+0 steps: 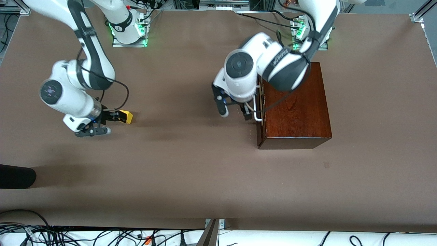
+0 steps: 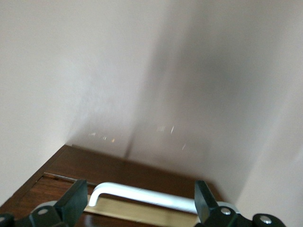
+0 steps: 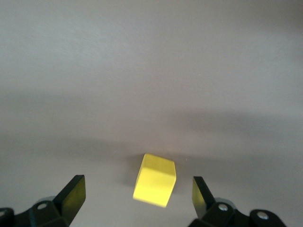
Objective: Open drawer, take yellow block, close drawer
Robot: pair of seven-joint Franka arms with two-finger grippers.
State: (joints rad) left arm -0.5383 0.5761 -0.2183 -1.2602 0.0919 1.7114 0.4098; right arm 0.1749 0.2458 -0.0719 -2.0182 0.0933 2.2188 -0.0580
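Drawer shut, handle toward right arm's end; both end effectors wide, yellow block unheld.

The wooden box stands on the table toward the left arm's end. Its drawer faces the right arm's end. The yellow block lies on the table well apart, toward the right arm's end.

A matte brown tabletop filled the view; tangled black cables lay along its edge nearest the front camera, aluminium framing stood at a corner, and green lights glowed
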